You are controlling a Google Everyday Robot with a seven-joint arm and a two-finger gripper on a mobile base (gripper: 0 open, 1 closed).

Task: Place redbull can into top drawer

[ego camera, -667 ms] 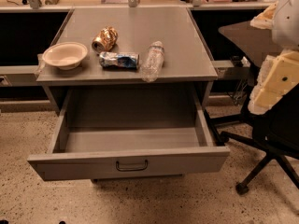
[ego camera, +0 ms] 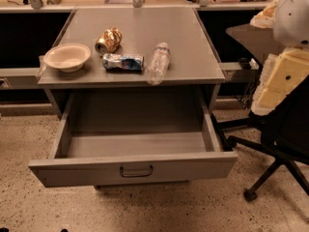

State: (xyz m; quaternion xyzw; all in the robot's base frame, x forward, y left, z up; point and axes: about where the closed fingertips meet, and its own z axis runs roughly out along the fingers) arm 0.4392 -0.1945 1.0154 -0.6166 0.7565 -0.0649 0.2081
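The redbull can, blue and silver, lies on its side on the grey cabinet top, between the bowl and the clear bottle. The top drawer is pulled wide open below it and its inside is bare. A dark curved handle sits at the middle of its front panel. My gripper shows as a cream-coloured block under the white arm at the right edge. It is well to the right of the cabinet and away from the can, and it holds nothing that I can see.
A shiny gold can lies behind the redbull can. A beige bowl stands at the left and a clear plastic bottle lies at the right. A black office chair stands right of the drawer on the speckled floor.
The arm at the right edge has shifted slightly up and to the left. The can, the other objects and the drawer have not moved.
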